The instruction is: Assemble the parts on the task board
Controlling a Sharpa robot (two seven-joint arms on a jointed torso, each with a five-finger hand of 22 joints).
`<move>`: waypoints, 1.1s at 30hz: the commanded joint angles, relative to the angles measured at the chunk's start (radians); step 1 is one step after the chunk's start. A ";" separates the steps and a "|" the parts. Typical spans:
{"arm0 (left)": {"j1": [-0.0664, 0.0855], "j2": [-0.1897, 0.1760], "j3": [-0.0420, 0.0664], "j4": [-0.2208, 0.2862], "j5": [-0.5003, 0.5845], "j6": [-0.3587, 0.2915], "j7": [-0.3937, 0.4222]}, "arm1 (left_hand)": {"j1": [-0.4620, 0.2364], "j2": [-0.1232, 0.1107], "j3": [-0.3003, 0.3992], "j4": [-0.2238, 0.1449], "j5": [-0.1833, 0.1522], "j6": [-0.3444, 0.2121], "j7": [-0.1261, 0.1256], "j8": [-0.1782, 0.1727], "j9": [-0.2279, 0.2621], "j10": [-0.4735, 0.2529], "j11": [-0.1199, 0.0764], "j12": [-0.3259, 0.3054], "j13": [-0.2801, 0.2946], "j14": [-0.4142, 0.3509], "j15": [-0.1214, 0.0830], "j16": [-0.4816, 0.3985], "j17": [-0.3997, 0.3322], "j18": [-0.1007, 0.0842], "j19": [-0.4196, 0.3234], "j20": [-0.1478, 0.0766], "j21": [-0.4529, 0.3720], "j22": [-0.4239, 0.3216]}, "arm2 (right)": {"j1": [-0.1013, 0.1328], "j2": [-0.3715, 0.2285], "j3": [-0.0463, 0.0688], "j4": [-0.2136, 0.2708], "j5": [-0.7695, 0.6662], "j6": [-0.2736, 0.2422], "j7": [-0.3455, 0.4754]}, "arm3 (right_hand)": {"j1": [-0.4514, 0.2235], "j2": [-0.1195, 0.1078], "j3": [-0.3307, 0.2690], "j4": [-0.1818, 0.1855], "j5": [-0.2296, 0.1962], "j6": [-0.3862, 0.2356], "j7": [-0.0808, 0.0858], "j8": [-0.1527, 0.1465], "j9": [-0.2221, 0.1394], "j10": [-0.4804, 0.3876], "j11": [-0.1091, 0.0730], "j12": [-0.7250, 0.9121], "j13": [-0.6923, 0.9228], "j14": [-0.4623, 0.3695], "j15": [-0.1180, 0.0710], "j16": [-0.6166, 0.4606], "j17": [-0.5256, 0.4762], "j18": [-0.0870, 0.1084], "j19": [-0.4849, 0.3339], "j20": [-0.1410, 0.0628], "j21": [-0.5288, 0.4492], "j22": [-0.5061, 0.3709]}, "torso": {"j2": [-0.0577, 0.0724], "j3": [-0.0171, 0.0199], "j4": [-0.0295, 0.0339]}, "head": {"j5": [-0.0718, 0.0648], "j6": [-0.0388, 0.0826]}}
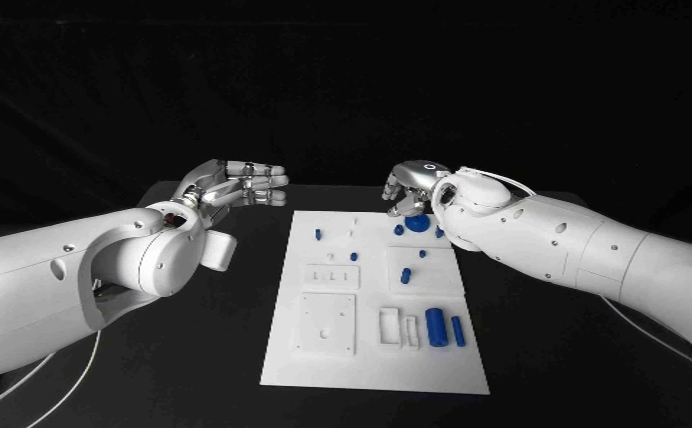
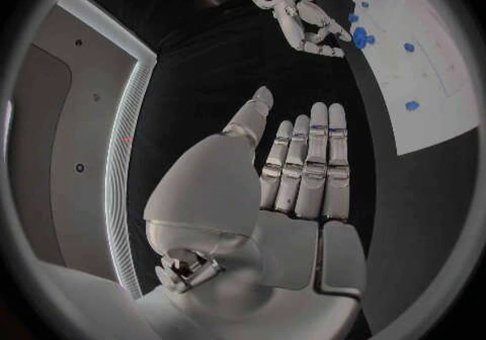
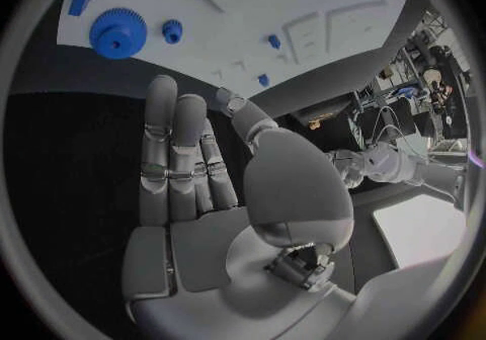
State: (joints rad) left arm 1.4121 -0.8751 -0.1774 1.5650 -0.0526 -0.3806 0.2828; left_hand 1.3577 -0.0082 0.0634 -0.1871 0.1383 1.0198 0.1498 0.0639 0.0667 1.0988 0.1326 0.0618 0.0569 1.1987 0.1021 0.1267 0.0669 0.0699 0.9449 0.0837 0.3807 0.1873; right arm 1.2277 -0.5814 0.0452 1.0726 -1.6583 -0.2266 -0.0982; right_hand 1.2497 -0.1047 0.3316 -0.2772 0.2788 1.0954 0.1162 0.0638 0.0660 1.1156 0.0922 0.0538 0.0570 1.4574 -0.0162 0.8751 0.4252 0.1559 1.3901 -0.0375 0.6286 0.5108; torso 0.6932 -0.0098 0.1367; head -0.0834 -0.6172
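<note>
Lying on the black surface (image 1: 173,368), the white task board (image 1: 378,298) carries small blue parts: a blue gear (image 3: 117,33) near its far edge, a smaller blue knob (image 3: 172,30) just beside the gear, and two blue cylinders (image 1: 444,328) toward the board's near right corner. The right robot hand (image 1: 414,185) hangs over the board's far edge near the gear, fingers bent and close together, holding nothing. The left robot hand (image 1: 231,184) hovers off the board's far left corner, fingers extended, also holding nothing.
</note>
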 commanded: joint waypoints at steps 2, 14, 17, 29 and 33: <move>0.002 0.003 0.001 -0.003 -0.006 0.019 0.011 | -0.006 0.002 -0.007 0.002 -0.004 -0.007 0.001 -0.001 0.000 -0.009 0.004 -0.002 0.002 -0.008 0.000 -0.003 0.000 -0.003 -0.005 0.001 0.001 -0.002 | -0.002 0.004 0.000 -0.005 -0.072 0.051 -0.031 | 0.006 -0.007 -0.006 0.004 -0.005 -0.008 0.001 -0.001 -0.001 -0.013 0.002 0.003 0.001 -0.010 0.001 0.008 -0.005 0.013 0.005 0.004 -0.013 0.020 | 0.014 0.0027 0.0084 | -0.008 0.006; 0.002 0.007 0.001 -0.006 -0.004 0.025 0.012 | -0.006 0.002 -0.010 0.003 -0.004 -0.008 0.001 -0.001 0.000 -0.017 0.006 -0.002 0.002 -0.010 0.001 -0.003 0.000 -0.002 -0.005 0.002 0.001 -0.006 | -0.015 -0.001 0.000 -0.012 -0.092 0.105 -0.047 | 0.018 -0.010 -0.014 0.004 -0.005 -0.013 0.000 -0.002 -0.002 -0.028 0.003 0.003 0.000 -0.012 0.004 0.015 -0.013 0.015 0.015 0.007 -0.056 0.083 | 0.026 0.0077 0.0160 | -0.019 0.015; 0.002 0.006 0.001 -0.007 -0.004 0.026 0.012 | -0.005 0.001 -0.011 0.003 -0.004 -0.009 0.002 -0.001 0.000 -0.021 0.007 -0.002 0.002 -0.011 0.002 -0.003 0.000 -0.002 -0.005 0.002 0.001 -0.007 | -0.019 -0.005 0.000 -0.013 -0.093 0.116 -0.048 | 0.019 -0.011 -0.014 0.005 -0.005 -0.015 0.000 -0.002 -0.002 -0.032 0.003 0.004 0.001 -0.012 0.004 0.016 -0.014 0.015 0.018 0.007 -0.069 0.101 | 0.031 0.0071 0.0173 | -0.019 0.019; 0.002 0.005 0.001 -0.011 -0.003 0.029 0.013 | -0.003 0.001 -0.013 0.006 -0.004 -0.010 0.003 -0.001 0.000 -0.031 0.010 -0.002 0.002 -0.014 0.004 -0.004 0.000 -0.001 -0.006 0.004 0.000 -0.012 | -0.032 -0.024 0.000 0.000 -0.092 0.145 -0.045 | 0.008 -0.009 0.020 0.000 -0.004 -0.002 -0.003 -0.002 -0.001 -0.017 0.001 0.003 0.001 -0.013 0.003 0.023 -0.012 0.015 0.025 0.005 -0.098 0.156 | 0.045 0.0086 0.0194 | -0.021 0.031; 0.002 0.005 0.001 -0.013 -0.003 0.029 0.013 | -0.002 0.000 -0.014 0.007 -0.004 -0.010 0.003 -0.002 0.000 -0.034 0.010 -0.002 0.002 -0.014 0.004 -0.004 0.000 0.000 -0.006 0.004 0.000 -0.013 | -0.034 -0.024 0.000 -0.002 -0.091 0.143 -0.046 | 0.003 -0.015 0.062 0.000 -0.013 0.001 -0.002 -0.002 -0.001 -0.013 0.001 0.003 0.000 -0.014 0.003 0.027 -0.011 0.017 0.027 0.006 -0.111 0.190 | 0.048 0.0087 0.0227 | -0.025 0.032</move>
State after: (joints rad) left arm 1.4126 -0.8712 -0.1773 1.5518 -0.0534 -0.3682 0.2836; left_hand 1.3578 -0.0080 0.0551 -0.1788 0.1383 1.0162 0.1534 0.0638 0.0665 1.0737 0.1431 0.0618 0.0575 1.1916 0.1091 0.1268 0.0666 0.0698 0.9450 0.0837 0.3807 0.1750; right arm 1.1948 -0.6054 0.0448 1.0703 -1.7346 -0.1074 -0.1405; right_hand 1.2612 -0.1161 0.3867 -0.2780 0.2710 1.0890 0.1157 0.0638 0.0658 1.0975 0.0929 0.0538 0.0568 1.4506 -0.0162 0.8987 0.4130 0.1548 1.4114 -0.0301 0.5211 0.6958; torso 0.7372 -0.0013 0.1570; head -0.1060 -0.5869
